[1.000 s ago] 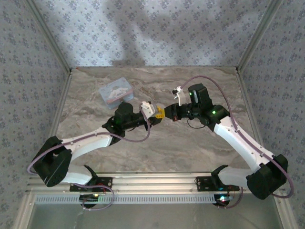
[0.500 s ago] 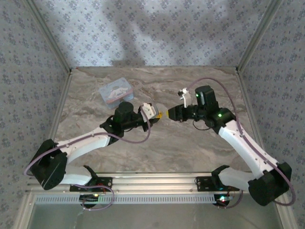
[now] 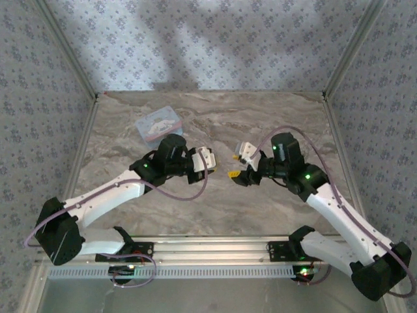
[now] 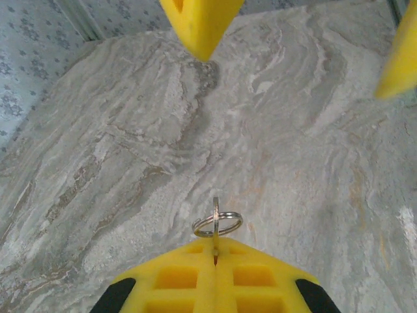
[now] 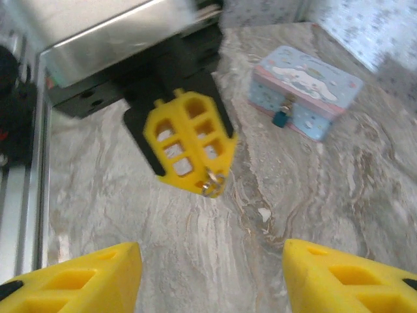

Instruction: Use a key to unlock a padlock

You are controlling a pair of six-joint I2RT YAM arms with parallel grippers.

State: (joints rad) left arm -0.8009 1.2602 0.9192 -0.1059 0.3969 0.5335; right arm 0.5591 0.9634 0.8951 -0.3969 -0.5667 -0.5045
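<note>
My left gripper (image 4: 215,257) is shut on a small metal key whose silver ring (image 4: 217,223) sticks out past the yellow fingertips; the key's blade is hidden between them. From above, the left gripper (image 3: 212,161) hangs over the table's middle. The right wrist view shows that same gripper (image 5: 192,150) with the ring (image 5: 213,182) dangling at its tip. My right gripper (image 5: 210,251) is open and holds nothing, a short way from the key and facing it (image 3: 234,167). A small blue padlock (image 5: 281,118) hangs on the front of a light-blue box (image 5: 306,91).
The light-blue box (image 3: 159,124) sits at the back left of the marble table (image 3: 215,208), behind the left arm. Patterned walls and metal frame posts close in the table on three sides. An aluminium rail (image 3: 208,251) runs along the near edge.
The right gripper opened, let go and drew back to the right and nearer. The left gripper shut on the key and now holds it alone.
</note>
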